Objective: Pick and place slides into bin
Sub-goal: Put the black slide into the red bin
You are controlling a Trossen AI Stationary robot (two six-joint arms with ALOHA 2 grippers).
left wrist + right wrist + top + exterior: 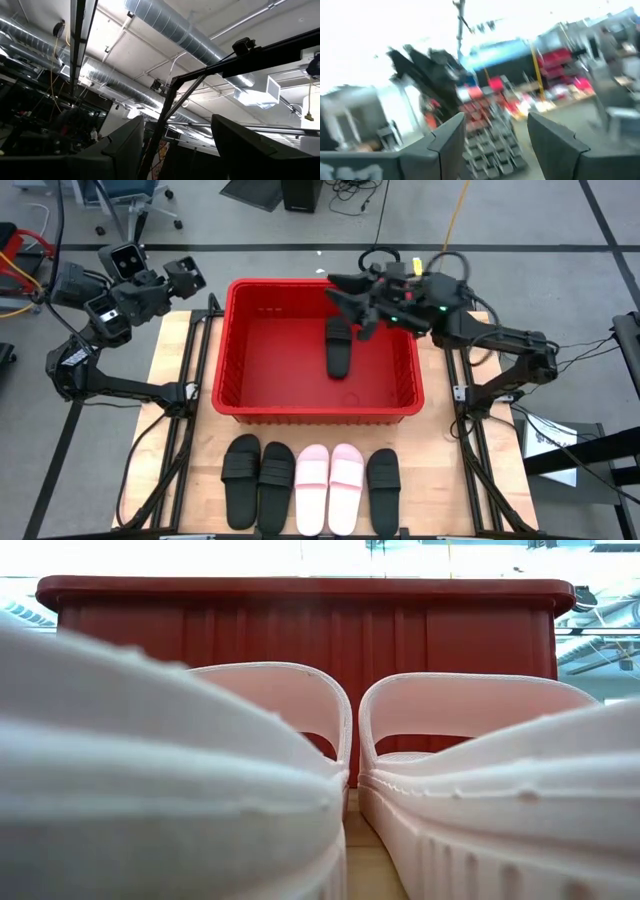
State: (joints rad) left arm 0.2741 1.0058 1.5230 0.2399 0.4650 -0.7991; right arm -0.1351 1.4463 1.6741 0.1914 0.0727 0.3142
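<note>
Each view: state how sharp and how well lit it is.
High view: sharp, evenly lit; the bin and the slides read clearly. Low view: two pale slides fill the near field out of focus, bright glare above the bin's rim. Left wrist view: sharp, aimed up at ceiling ducts. Right wrist view: heavy motion blur, washed-out background.

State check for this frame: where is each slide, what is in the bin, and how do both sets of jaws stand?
Red bin: upright, holding one slide.
Black slide in bin: lying flat on the floor.
Row of five slides: on the table, side by side.
Left gripper: raised beside the bin, jaws open, empty.
Right gripper: over the bin's far edge, jaws open, empty.
</note>
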